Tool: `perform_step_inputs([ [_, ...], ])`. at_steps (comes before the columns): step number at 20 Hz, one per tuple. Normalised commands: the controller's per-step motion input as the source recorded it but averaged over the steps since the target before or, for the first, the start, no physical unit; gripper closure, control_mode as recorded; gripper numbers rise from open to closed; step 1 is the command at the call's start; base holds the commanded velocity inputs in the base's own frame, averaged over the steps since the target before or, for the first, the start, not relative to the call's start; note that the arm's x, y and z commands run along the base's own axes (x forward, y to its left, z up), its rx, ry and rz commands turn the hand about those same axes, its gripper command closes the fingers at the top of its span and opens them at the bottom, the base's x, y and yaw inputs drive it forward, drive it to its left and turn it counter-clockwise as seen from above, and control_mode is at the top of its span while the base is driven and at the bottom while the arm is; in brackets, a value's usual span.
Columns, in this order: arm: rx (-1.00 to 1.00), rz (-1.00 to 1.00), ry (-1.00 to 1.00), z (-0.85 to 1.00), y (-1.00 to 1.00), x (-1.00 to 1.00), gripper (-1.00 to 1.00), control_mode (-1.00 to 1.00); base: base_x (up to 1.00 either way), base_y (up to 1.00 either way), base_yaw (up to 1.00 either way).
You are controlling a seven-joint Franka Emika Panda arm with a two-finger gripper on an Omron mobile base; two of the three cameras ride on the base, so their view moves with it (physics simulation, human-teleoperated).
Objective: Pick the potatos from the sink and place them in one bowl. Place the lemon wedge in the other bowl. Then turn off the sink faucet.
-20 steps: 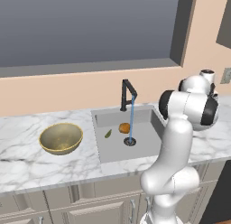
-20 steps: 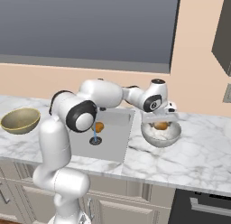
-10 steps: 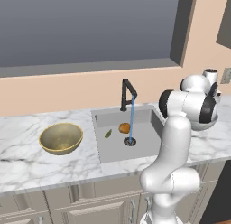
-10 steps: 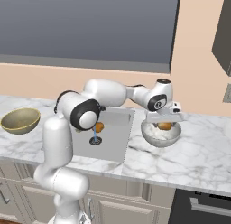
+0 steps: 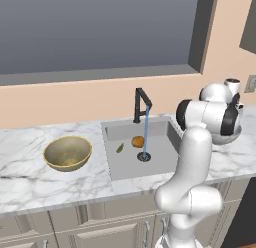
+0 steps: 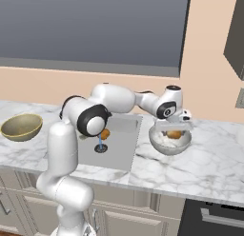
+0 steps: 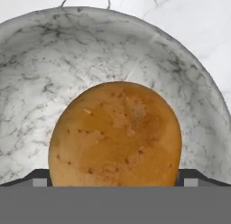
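The potatoes are split: going left to right, we see the gold bowl [image 5: 67,153] on the marble bench [image 5: 30,177], then the lemon wedge [image 5: 120,148] and one potato [image 5: 138,141] in the sink [image 5: 125,164] beside the water running from the black faucet [image 5: 141,105]. At the right, our end effector [image 6: 174,127] holds the other potato above the silvery bowl [image 6: 162,143].

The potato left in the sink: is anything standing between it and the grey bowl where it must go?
Nothing visible blocks it. The potato lies on the sink floor beside the water stream; the grey bowl stands on the counter to the right, with the gripper holding the other potato above it.
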Motion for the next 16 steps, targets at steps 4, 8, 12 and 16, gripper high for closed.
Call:
perform_step_inputs([
  [4, 0.0, -0.1, -0.05, -0.36, 0.22, 0.05, -1.0, -1.0, 0.0, 0.0, 0.0],
  [8, 0.0, 0.08, 0.0, -0.35, 0.24, 0.53, -1.0, -1.0, 0.0, 0.0, 0.0],
  [12, 0.0, 0.05, -0.18, -0.36, 0.01, 0.31, -1.0, -1.0, 0.0, 0.0, 0.0],
  [16, 0.0, -0.01, -0.18, -0.3, -0.35, 0.03, -1.0, -1.0, 0.0, 0.0, 0.0],
])
